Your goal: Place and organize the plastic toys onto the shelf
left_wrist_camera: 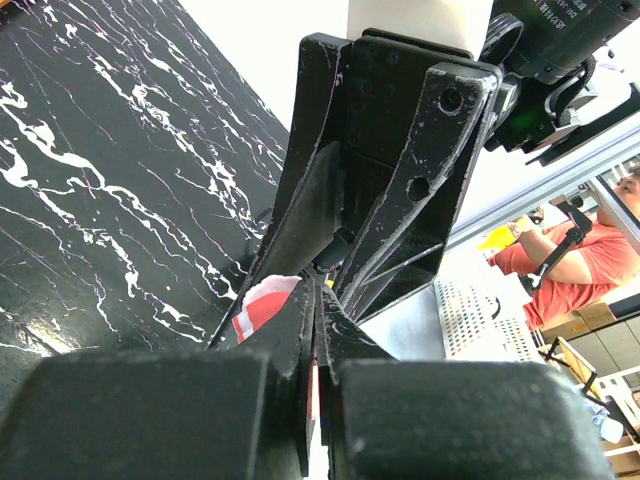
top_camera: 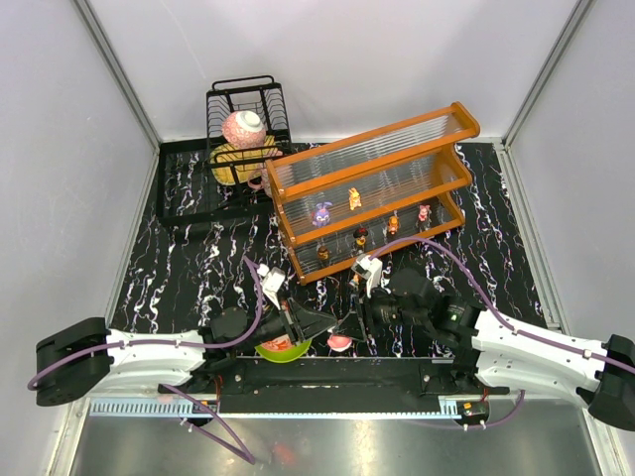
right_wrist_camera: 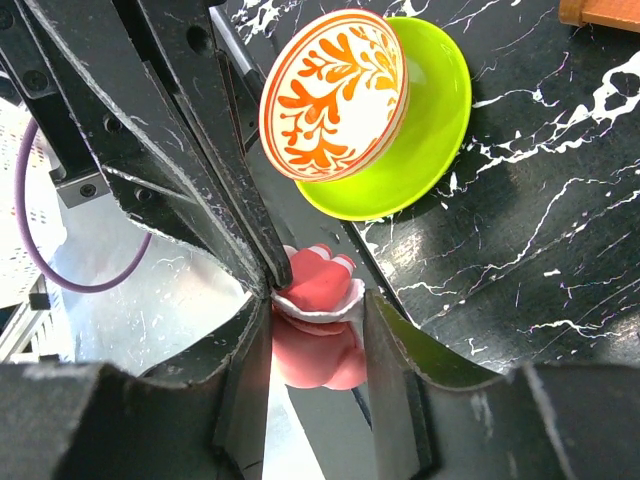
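The right gripper [right_wrist_camera: 318,297] clasps a small pink-and-white round plastic toy [right_wrist_camera: 312,285] between its two black fingers at the near edge of the black, white-veined tabletop [top_camera: 198,268]. Just left of it a white bowl with an orange pattern sits on a lime-green plate, beside the left gripper [left_wrist_camera: 320,295], whose jaws are pressed together. Farther back, the orange-framed three-tier shelf with clear ribbed panels [top_camera: 377,149] holds small figurines on its lower two tiers, among them a purple one [top_camera: 321,213] and a yellow one [top_camera: 354,198].
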Robot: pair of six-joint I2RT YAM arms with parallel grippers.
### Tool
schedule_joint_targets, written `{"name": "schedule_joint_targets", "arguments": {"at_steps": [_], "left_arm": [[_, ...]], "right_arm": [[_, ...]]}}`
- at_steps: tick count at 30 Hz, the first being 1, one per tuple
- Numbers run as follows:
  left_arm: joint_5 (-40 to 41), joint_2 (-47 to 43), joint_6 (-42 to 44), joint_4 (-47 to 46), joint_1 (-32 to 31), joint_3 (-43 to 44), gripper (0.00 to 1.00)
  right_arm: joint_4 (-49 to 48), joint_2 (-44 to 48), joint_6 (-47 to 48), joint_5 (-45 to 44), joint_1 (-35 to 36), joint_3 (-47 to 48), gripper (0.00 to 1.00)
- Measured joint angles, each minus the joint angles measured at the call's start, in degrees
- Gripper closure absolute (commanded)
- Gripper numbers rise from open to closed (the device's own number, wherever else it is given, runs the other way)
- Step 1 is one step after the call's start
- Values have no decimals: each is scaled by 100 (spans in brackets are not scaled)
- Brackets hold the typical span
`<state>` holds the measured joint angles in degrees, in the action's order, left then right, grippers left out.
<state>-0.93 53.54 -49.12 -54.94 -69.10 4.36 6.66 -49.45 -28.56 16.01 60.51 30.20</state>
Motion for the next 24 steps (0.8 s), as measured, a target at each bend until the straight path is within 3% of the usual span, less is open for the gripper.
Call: {"name": "schedule_joint_targets", "arguments": {"at_steps": [4,7,8,9,13,16,24], "left_arm": [[-2,-2,0,-4,4,0,100],[-2,-7,0,-11,4,0,100],[-2,-9,-2,-20,4,0,100],[-2,-13,-2,-24,4,0,100],[2,-61,-4,-37,4,-44,100],[11,-160,-4,24,4,-94,100],[358,-636,-4,452,39,-120,100]], "right_arm": [[0,11,0,0,0,-2,97],[0,26,0,-4,0,-2,83],[-2,35,0,-4,0,-4,77],[-2,44,0,-7,0,-4,60],[-9,96,-37,-46,0,-31,36],[-50,236,-96,-144,-2,-35,29],[-74,748,-179,-385,0,-107,26]]}}
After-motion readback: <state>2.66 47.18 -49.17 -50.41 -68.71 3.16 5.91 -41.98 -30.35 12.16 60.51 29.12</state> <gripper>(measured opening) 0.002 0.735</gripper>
